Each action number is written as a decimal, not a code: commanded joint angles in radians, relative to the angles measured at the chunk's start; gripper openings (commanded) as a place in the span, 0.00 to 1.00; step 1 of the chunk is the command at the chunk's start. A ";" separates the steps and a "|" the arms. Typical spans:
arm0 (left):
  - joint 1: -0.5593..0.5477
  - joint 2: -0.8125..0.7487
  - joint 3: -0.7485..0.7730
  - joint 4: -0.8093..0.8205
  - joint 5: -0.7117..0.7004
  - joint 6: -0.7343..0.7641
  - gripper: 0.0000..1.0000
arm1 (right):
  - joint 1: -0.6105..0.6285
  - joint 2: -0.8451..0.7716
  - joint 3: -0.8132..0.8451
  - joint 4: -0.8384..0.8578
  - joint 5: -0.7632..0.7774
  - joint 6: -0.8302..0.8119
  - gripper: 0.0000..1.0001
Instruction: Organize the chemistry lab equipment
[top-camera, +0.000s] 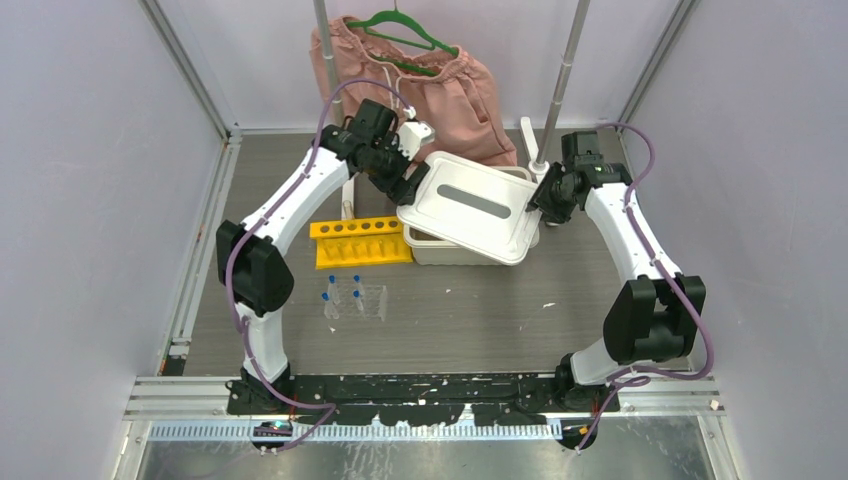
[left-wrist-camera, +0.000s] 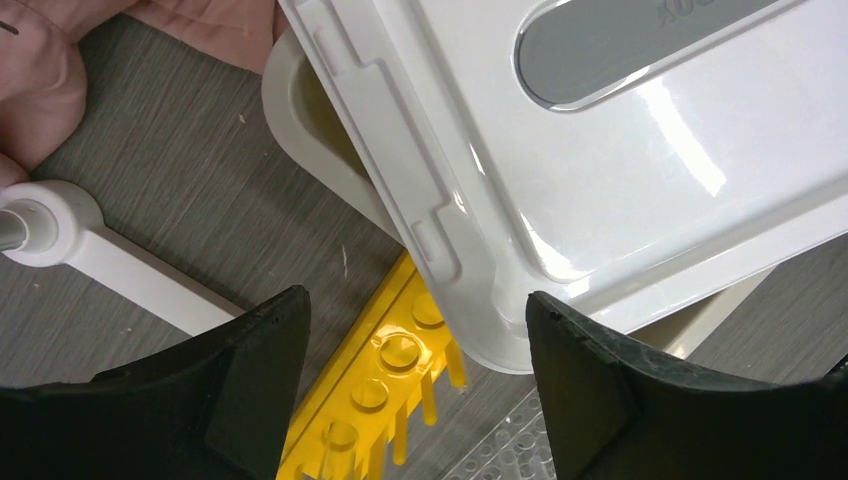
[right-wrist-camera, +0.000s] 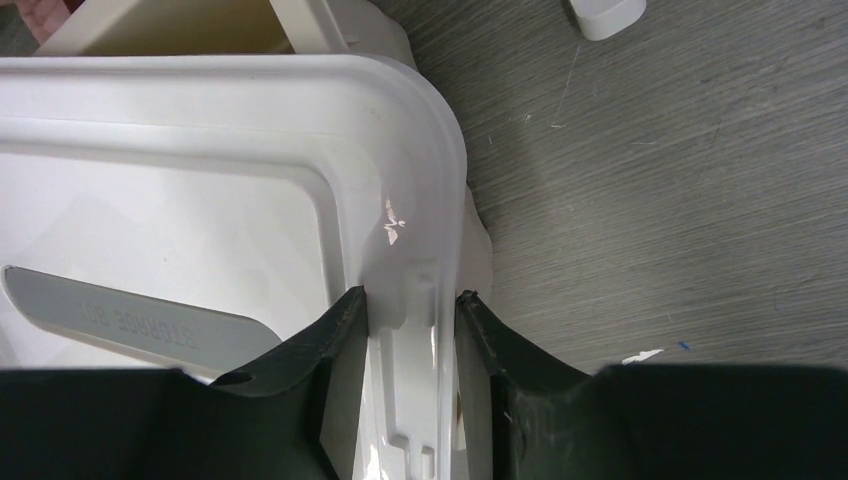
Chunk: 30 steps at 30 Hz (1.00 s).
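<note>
Across the counter (top-camera: 480, 310) little looks sorted yet, so I judge the task to be at an early stage. The white lid (top-camera: 470, 205) is the largest piece in play. It sits askew over the cream bin (top-camera: 450, 250) with its grey handle face up, and its long axis slants from far left to near right, leaving the bin's near-left corner uncovered. The right tool (right-wrist-camera: 412, 300) is clamped on the lid's right rim, one finger on each side of the edge. The left tool (left-wrist-camera: 415, 298) hangs over the lid's left corner with its fingers wide apart, gripping nothing. Whether the lid is coming off or going on cannot be told. Left of the bin the yellow holed tube rack (top-camera: 360, 243) lies with its long axis running left to right, its right end just beside the bin wall. Its holes are empty. Nearer the arm bases sits the clear plastic grid rack (top-camera: 370, 300), apart from the yellow one. The small clear blue-capped tubes (top-camera: 328, 300) are at its left side and on it, caps toward the far side. All of these are out on the counter, so the putting away seems to be left to do.
</note>
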 joint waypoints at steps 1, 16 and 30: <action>-0.004 -0.012 0.035 0.027 0.022 -0.032 0.79 | -0.001 0.020 0.035 0.024 0.024 -0.029 0.33; -0.004 0.082 0.099 0.027 0.002 -0.053 0.77 | -0.001 0.087 0.161 -0.074 -0.048 -0.121 0.42; -0.005 -0.107 -0.170 0.106 0.000 -0.085 0.76 | -0.001 0.234 0.300 -0.105 0.023 -0.148 0.46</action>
